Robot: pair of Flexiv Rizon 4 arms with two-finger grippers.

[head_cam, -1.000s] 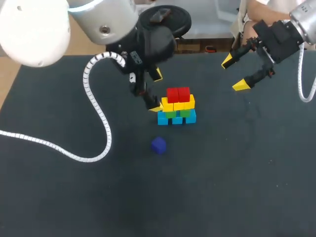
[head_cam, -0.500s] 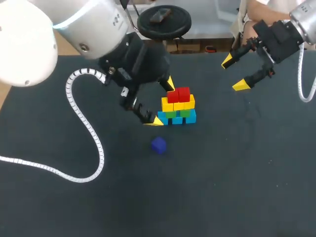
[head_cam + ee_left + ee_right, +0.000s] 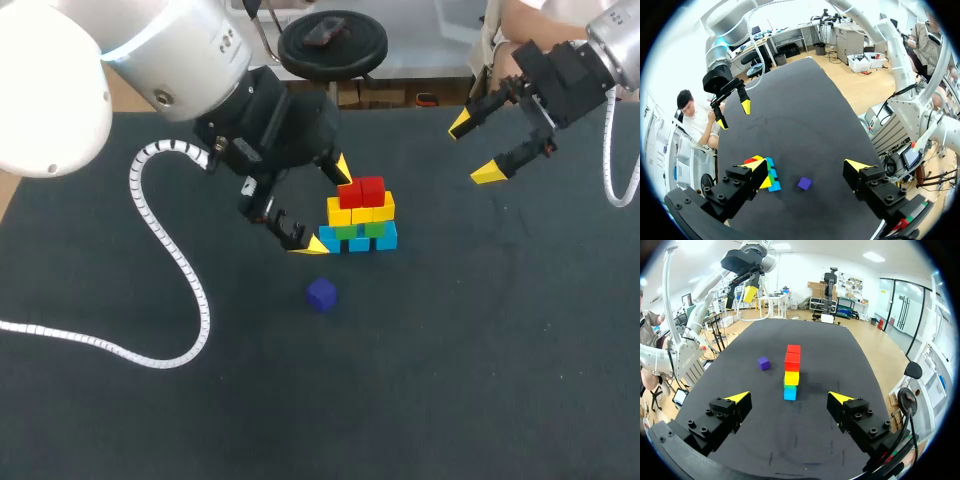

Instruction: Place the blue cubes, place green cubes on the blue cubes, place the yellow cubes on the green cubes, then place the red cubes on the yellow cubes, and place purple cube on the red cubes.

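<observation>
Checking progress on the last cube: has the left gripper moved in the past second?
Yes. In the head view the left gripper has shifted slightly from beside the stack toward the purple cube, which stayed put.

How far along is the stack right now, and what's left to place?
Done: blue cubes, green cubes, yellow cubes and red cubes are stacked in order. In hand: nothing; left hand and right hand are both open. Left: the purple cube lies loose on the table.

L end effector point(image 3: 806, 165) hanging over desk point(image 3: 805, 115), fingers spread wide, purple cube point(image 3: 804, 183) lying on desk btwn them; cube stack point(image 3: 769, 175) sitting beside one fingertip; R end effector point(image 3: 732, 107) hovering well ahead
</observation>
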